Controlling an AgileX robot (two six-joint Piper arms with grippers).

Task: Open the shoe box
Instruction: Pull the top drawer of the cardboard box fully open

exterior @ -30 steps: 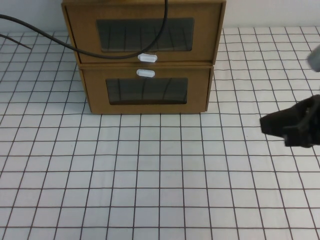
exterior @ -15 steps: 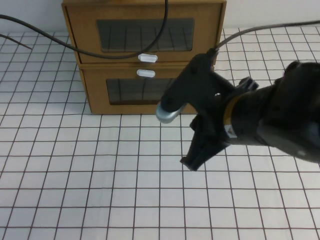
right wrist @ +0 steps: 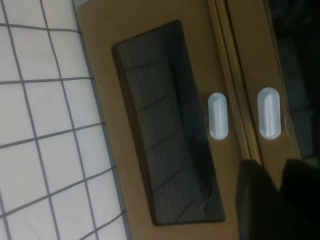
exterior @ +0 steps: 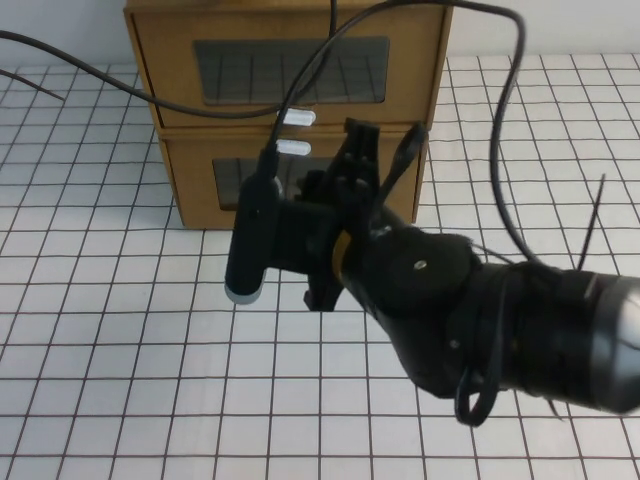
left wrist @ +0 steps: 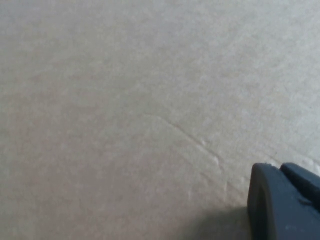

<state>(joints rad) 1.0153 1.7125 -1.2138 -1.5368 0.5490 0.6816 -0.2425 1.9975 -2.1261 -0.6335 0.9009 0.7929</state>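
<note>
Right gripper (exterior: 357, 150) is hovering just in front of the brown cardboard shoe box (exterior: 190, 188), beside its white oval tab (exterior: 291, 147) and dark glossy window (exterior: 222, 185); whether it is spread or pressed together I cannot tell. Left gripper (left wrist: 282, 200) is sitting close against plain matte cardboard, its state equally unclear.

We see a table (exterior: 120, 400) covered in white cloth ruled with a dark grid. At twelve o'clock a plain pale wall (exterior: 580, 25) rises behind it, evenly lit.
</note>
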